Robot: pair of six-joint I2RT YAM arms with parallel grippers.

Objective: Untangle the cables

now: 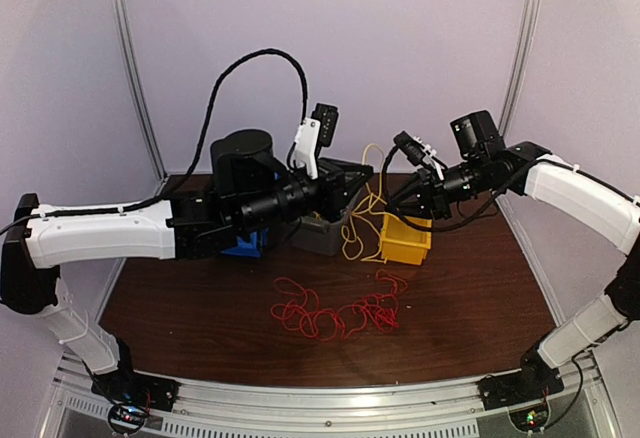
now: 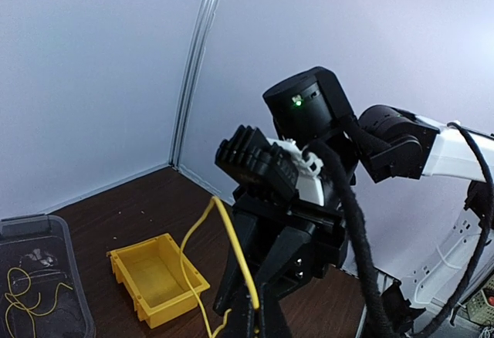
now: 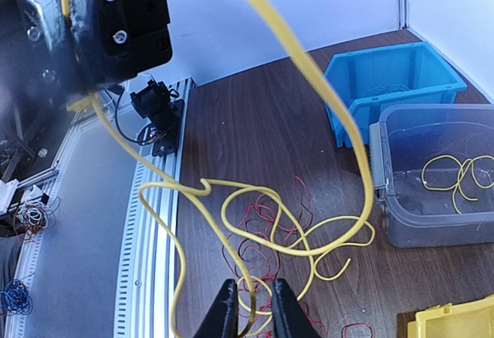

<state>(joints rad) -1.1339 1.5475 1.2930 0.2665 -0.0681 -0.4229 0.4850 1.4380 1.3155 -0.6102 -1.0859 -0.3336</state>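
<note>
The yellow cable [image 3: 307, 64] hangs in the air between our two tools. The left tool [image 1: 358, 183] is clamped on it up high. From there it swings down in wide loops to the right tool [image 3: 252, 301], whose fingers stand narrow with one yellow strand in the gap; we cannot tell whether they pinch it. Beneath the right tool the red cables [image 1: 335, 313] lie in a loose tangle on the surface [image 1: 200, 308], with yellow loops crossing above them. In the right wrist view, a grey bin [image 3: 432, 230] with short yellow strands inside stands to the right of that tool's fingers, and a blue bin [image 3: 421, 83] sits beyond it. A yellow bin [image 1: 405, 243] sits close under the right tool.
</note>
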